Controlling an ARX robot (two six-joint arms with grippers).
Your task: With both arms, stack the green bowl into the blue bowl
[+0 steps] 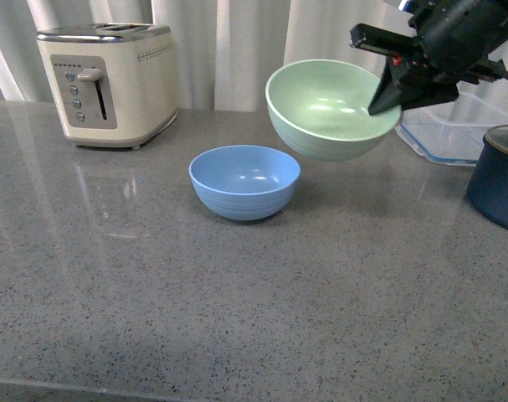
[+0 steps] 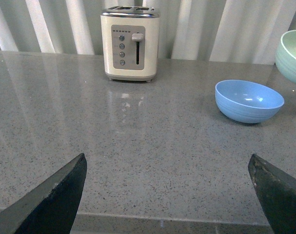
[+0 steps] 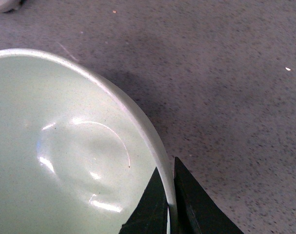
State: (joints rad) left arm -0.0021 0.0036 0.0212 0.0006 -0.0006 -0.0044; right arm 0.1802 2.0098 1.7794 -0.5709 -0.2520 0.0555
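The pale green bowl (image 1: 329, 109) hangs tilted in the air, above and to the right of the light blue bowl (image 1: 244, 181), which rests upright on the grey counter. My right gripper (image 1: 386, 99) is shut on the green bowl's right rim; in the right wrist view its fingers pinch the rim (image 3: 168, 195) of the green bowl (image 3: 65, 156). My left gripper (image 2: 167, 187) is open and empty, low over the counter's near edge, with the blue bowl (image 2: 248, 101) far ahead to its right and the green bowl's side (image 2: 291, 56) at the frame edge.
A cream toaster (image 1: 110, 82) stands at the back left. A clear plastic container (image 1: 454, 126) and a dark navy pot (image 1: 498, 176) sit at the right. White curtains hang behind the grey speckled counter (image 1: 237, 301).
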